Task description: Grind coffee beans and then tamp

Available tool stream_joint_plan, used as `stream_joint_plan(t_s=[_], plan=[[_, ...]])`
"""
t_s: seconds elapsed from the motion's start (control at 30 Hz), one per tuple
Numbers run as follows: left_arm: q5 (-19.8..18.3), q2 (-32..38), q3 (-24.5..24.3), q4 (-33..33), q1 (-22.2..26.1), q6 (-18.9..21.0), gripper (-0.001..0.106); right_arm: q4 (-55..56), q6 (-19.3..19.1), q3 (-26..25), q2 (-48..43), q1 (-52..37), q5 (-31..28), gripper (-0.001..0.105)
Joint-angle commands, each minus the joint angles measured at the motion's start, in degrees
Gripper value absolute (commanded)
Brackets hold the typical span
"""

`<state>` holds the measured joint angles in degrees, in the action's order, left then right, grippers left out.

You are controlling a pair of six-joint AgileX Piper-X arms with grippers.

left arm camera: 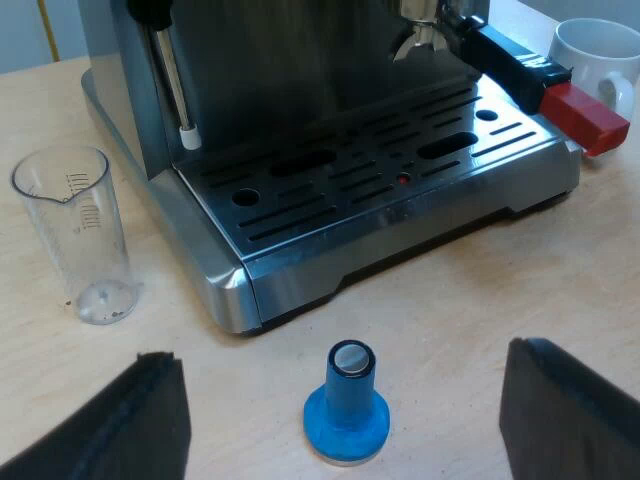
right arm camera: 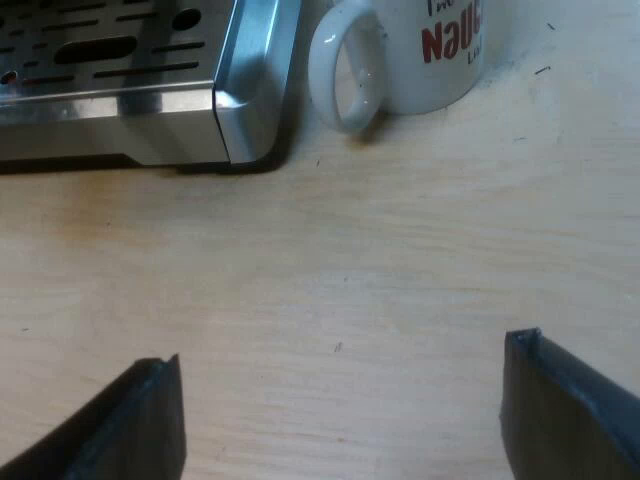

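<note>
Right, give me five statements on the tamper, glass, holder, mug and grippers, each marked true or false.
1. The blue tamper stands upright on the table before the espresso machine. True.
2. The measuring glass lies on its side. False: it stands upright.
3. The holder is locked into the machine's front, its red end near the mug. True.
4. The left gripper is shut on the tamper. False: it is open, the tamper untouched.
5. The right gripper holds the mug. False: it is open over bare table, the mug apart.
</note>
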<state>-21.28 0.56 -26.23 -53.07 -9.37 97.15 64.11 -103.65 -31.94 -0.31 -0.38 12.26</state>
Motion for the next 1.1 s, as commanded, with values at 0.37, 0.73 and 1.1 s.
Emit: stream_joint_plan(t_s=[0.37, 0.73, 1.1], plan=[[2.1, 2.3, -0.1, 0.7, 0.0, 0.8, 0.066, -0.4, -0.2, -2.0, -2.4, 0.0, -3.9, 0.067], [2.7, -1.3, -2.6, 0.6, 0.0, 1.7, 0.066, 4.3, -3.4, -8.6, 3.8, 0.0, 0.2, 0.067], [-0.5, -10.2, -5.1, 3.1, -4.3, 1.6, 0.066, 2.3, -7.6, -13.8, 12.2, 0.1, 8.5, 0.067]])
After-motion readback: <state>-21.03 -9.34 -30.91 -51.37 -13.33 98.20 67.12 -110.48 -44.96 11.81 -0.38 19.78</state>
